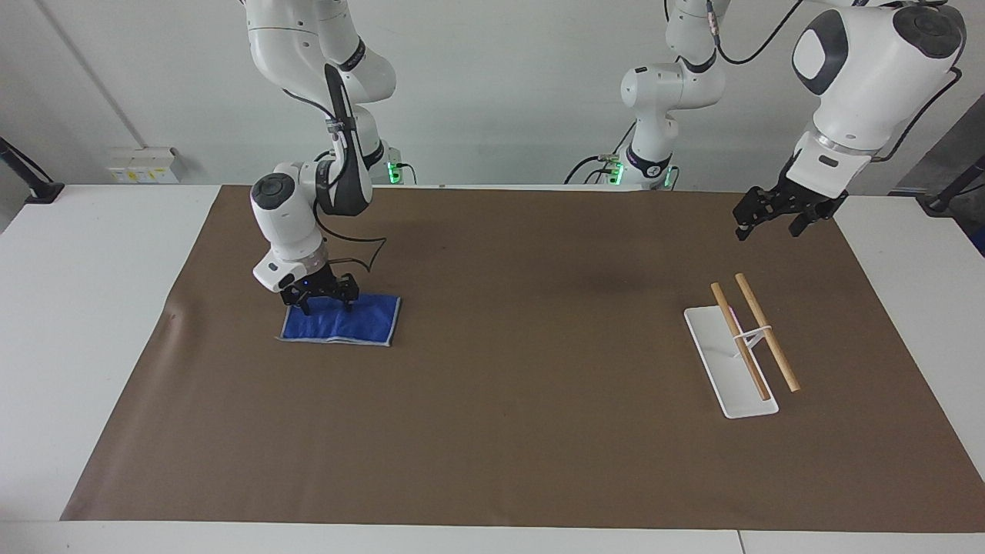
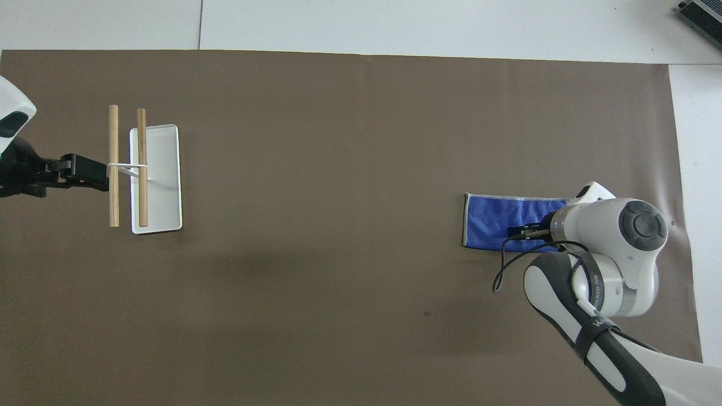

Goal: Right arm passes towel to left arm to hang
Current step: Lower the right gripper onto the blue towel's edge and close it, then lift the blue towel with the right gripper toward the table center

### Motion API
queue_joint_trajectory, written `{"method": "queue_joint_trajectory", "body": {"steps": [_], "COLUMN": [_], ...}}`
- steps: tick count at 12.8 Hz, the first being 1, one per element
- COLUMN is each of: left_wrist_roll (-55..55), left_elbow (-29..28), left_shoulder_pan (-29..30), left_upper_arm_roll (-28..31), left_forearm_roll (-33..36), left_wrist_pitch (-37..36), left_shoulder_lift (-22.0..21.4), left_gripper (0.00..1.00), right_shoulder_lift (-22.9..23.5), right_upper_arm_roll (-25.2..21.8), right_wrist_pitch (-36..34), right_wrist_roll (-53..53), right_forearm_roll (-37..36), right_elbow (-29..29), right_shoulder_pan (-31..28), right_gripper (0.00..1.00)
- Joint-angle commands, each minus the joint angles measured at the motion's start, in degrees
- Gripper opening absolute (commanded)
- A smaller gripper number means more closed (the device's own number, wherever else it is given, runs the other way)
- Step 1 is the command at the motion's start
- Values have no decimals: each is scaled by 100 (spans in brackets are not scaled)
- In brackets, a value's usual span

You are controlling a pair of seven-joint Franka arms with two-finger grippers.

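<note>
The left gripper (image 1: pixel 772 223) hangs open high over the mat (image 1: pixel 523 431) (this arm waits), at the left arm's end; the right gripper (image 1: pixel 327 302) is down on the towel (image 1: pixel 350 323), fingers spread, touching its nearer edge; the towel lies flat at the right arm's end; farther out, well apart, stands the rack (image 1: pixel 731 369) with two rods (image 1: pixel 766 332).
</note>
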Motion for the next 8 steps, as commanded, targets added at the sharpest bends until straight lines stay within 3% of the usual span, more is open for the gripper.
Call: {"method": "queue_joint_trajectory", "body": {"steps": [1,5,8], "left_wrist_roll": [82,73,73], "left_elbow": [-193,-192,-193], "left_shoulder_pan": [44,44,44], "left_upper_arm_roll": [0,0,-9], "left_forearm_roll": [-64,-64,-64], "left_wrist_pitch": [52,52,52], "left_shoulder_lift": [-174,-174,-174], "left_gripper": [100,100,100], "right_shoulder_lift": [-13,-13,22], "right_upper_arm_roll": [-19,-19,-19], "right_wrist_pitch": [124,-16,-884], "right_wrist_roll": [-94,363,408], "right_forearm_roll": [212,212,212], "right_elbow": [-107,68,664], "right_shoulder_pan": [15,172,182], "right_gripper": [0,0,0]}}
